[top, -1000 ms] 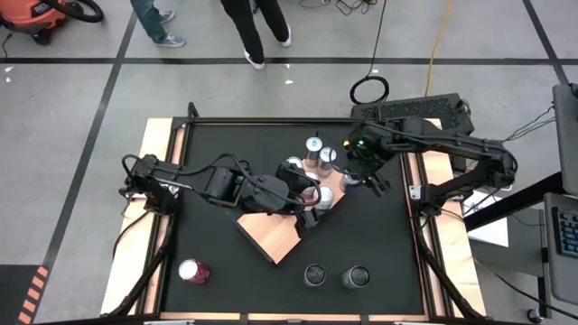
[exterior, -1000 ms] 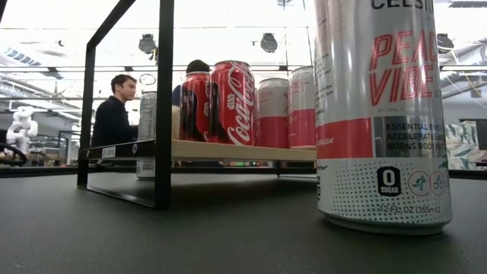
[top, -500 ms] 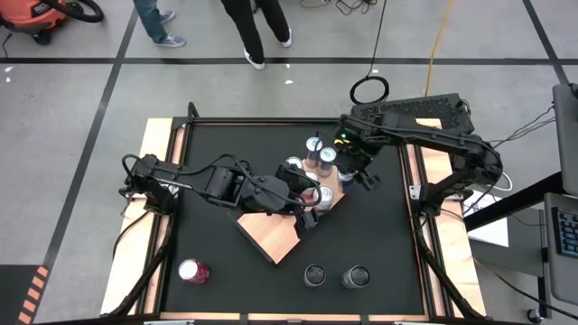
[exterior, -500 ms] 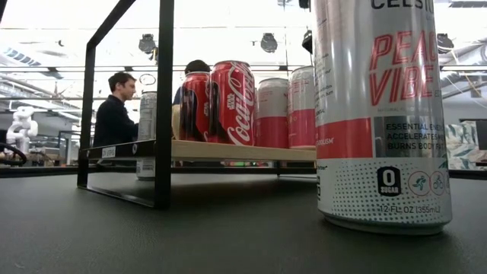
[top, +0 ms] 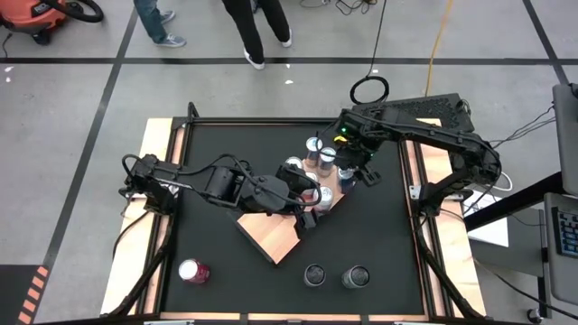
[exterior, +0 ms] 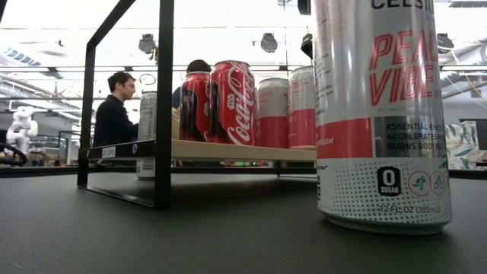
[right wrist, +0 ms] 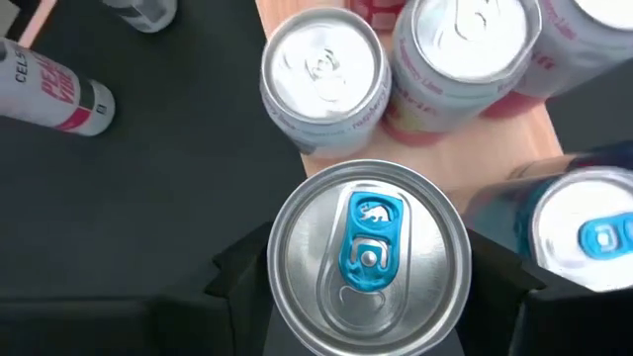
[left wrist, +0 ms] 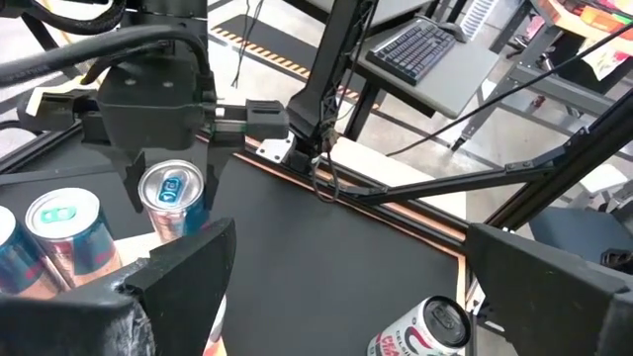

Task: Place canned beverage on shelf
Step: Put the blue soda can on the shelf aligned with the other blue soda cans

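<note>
The shelf (top: 271, 233), a light wooden board on a black frame (exterior: 228, 150), lies slantwise mid-table. Red and pink cans (exterior: 232, 103) stand on its right end (right wrist: 321, 74). My right gripper (top: 348, 171) hangs just off the shelf's right corner, shut on a silver can with a blue tab (right wrist: 366, 262) (left wrist: 170, 193). Two more blue-tabbed cans (top: 321, 150) stand close on its far side. My left gripper (top: 312, 203) hovers over the shelf's cans, open, with nothing between its fingers (left wrist: 346, 267). My right gripper pinches the blue-tabbed can's side wall just under the top rim (right wrist: 277, 287), one finger on each side. The fingers (right wrist: 237, 282) come from above, slanting down. The can hangs upright below them (left wrist: 183, 222); my left finger hides its bottom.
Two dark-topped cans (top: 314, 274) (top: 355, 276) and a red one (top: 192, 271) stand near the table's front edge. A tall Celsius can (exterior: 380, 114) stands close to the low camera. People (top: 262, 27) stand beyond the far edge.
My right gripper has carried the blue-tabbed can toward the table's left, nearer the shelf's cans, sinking a little and rolling slightly. The can stays upright in the hold.
</note>
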Controlling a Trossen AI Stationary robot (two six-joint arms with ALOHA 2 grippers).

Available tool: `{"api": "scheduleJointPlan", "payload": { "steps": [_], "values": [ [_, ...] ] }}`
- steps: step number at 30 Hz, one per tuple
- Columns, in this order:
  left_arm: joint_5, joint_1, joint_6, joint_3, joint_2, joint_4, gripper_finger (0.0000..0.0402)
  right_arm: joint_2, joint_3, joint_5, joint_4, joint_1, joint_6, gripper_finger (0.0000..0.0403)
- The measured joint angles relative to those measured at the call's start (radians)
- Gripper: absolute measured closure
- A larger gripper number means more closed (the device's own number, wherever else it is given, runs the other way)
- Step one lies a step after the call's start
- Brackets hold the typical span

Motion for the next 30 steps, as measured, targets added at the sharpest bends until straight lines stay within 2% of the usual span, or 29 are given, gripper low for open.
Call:
{"api": "scheduleJointPlan", "payload": {
  "steps": [4,9,19,30],
  "values": [
    [0.0,0.0,0.0,0.0,0.0,0.0,0.0004,0.0,0.0,-0.001,-0.049,-0.021,0.003,0.019],
    [-0.002,0.0,-0.001,0.0,0.0,0.0,0.0004,-0.017,-0.016,-0.082,-0.056,-0.049,0.046,0.019],
    [-0.008,0.0,-0.027,0.0,0.0,0.004,0.0004,-0.027,-0.057,-0.076,0.04,-0.052,0.038,0.019],
    [-0.011,0.0,-0.027,0.0,0.0,0.003,0.0004,-0.025,-0.109,-0.074,0.067,-0.052,0.065,0.019]
  ]
}}
